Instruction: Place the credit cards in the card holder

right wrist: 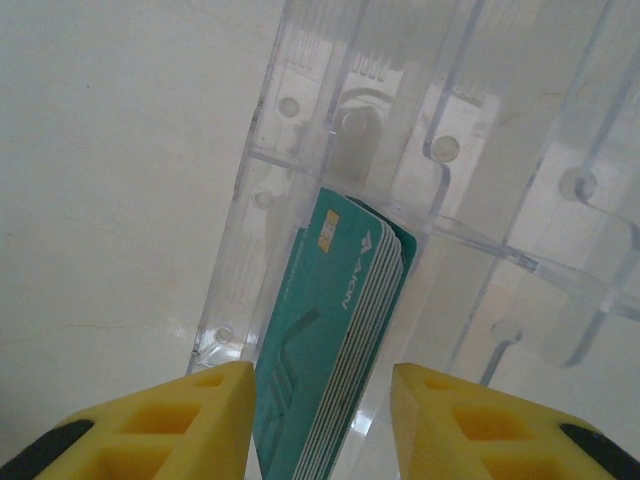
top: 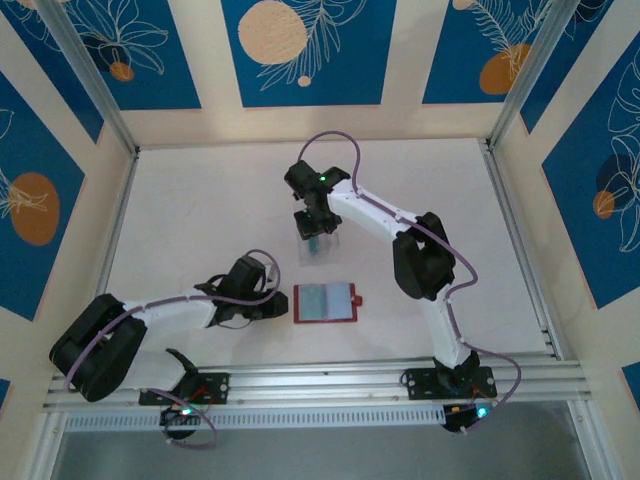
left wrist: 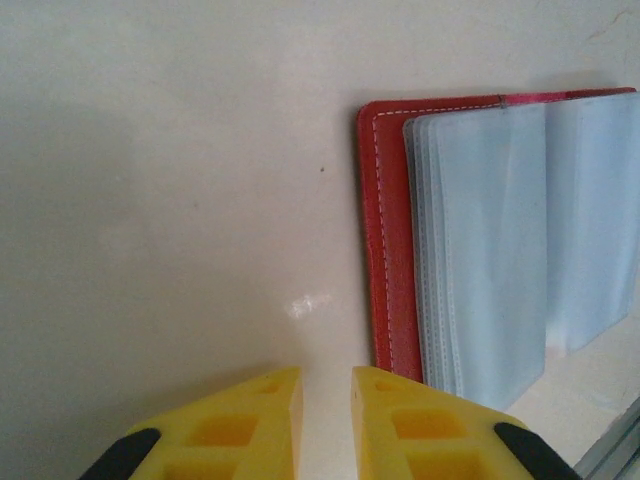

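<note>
The table (top: 200,200) carries the red wallet (top: 325,302), lying open with its clear sleeves up, near the front edge. Behind it, a little apart, stands the clear case (right wrist: 480,150) with the stack of teal cards (right wrist: 340,340) on edge inside. My right claw (right wrist: 322,400) is spread, one finger on each side of the cards. My left claw (left wrist: 326,400), a slim gap between its fingers and holding nothing, sits just left of the wallet.

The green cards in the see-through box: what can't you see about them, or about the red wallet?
- Right wrist view: the bottom of the credit cards is cut off by the lower edge. Their stacked edges blur, so they can't be counted.
- Top view: the right gripper covers most of them.
- Left wrist view: the card holder runs off the right edge, and its cloudy sleeves hide any contents.
</note>
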Motion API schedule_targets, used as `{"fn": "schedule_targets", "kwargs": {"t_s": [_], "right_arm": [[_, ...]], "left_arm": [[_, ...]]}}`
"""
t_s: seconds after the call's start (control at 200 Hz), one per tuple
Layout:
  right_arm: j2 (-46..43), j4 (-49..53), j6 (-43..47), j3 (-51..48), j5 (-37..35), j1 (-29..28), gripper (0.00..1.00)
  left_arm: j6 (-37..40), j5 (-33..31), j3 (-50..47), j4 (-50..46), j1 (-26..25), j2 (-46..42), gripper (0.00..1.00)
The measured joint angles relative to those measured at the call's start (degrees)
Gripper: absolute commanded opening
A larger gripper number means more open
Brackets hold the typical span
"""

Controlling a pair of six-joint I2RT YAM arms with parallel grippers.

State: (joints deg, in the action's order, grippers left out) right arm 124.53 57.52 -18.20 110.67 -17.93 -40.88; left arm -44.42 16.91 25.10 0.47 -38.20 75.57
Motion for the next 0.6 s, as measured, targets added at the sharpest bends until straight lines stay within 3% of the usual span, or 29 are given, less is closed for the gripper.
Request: {"fn": "schedule_targets", "kwargs": {"t_s": [0.6], "right_arm": [[1.38,-0.37,0.0,1.07,6.69,0.09,0.37]], "left_arm": [[0.0,0.24,-1.6,0.0,0.92,-2.03,0.2]]}}
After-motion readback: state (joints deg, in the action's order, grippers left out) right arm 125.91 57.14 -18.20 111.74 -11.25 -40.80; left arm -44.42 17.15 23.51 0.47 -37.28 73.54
